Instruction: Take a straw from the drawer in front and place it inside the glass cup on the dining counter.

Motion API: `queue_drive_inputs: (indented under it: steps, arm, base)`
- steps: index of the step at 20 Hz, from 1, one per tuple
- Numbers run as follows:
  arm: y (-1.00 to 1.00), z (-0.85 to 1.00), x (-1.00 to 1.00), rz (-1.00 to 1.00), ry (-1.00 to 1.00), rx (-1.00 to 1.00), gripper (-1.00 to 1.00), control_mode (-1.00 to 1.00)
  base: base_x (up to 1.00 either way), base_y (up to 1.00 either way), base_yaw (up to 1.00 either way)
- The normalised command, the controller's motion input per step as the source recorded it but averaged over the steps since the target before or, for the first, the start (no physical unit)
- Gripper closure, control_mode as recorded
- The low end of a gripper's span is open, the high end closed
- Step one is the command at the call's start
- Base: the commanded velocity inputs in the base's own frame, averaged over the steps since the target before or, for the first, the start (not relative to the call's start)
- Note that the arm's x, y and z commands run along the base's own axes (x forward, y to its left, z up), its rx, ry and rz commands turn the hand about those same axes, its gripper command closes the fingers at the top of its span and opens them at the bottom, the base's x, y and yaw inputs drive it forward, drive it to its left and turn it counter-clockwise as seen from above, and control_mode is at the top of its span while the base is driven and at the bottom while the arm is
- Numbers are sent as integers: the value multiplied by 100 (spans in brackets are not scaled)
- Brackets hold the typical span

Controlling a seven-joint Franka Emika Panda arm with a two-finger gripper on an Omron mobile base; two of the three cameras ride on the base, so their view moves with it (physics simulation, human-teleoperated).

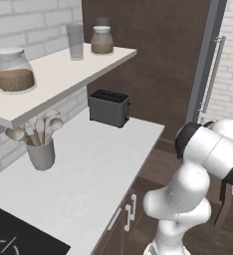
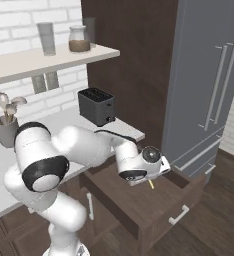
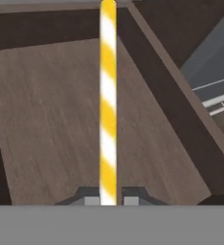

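Gripper [image 3: 108, 201] clenched on the straw [image 3: 108, 100], yellow-and-white striped, pinched between both fingertips and running straight away from the hand. Below it lies the open drawer [image 2: 154, 200], dark wood, silver bar handle facing out. Straw hangs above the drawer floor. Toaster [image 2: 96, 106] sits on the worktop [image 1: 88, 169] behind.

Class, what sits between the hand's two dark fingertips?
The yellow-and-white striped straw, clamped between them in the hand view, over the dark brown wooden drawer.

One straw [image 3: 108, 95], one open drawer [image 2: 159, 210], one toaster [image 1: 108, 107], two lidded jars [image 1: 14, 69], two tumblers [image 1: 75, 41].
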Motion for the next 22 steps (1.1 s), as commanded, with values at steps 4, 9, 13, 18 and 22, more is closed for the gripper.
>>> queue_drive_inputs:
  steps: [4,9,13,18,22]
  arm:
    - [6,98,-41,0,0,0,100,-100]
    - [0,99,-29,0,1,0,100,-100]
    - [10,53,-20,0,3,0,100,-100]
    - [10,0,-16,0,0,0,100,-100]
    - [5,0,-29,0,-1,0,100,-100]
  base:
    - [0,0,0]
    - [0,0,0]
    - [0,0,0]
    - [0,0,0]
    - [0,0,0]
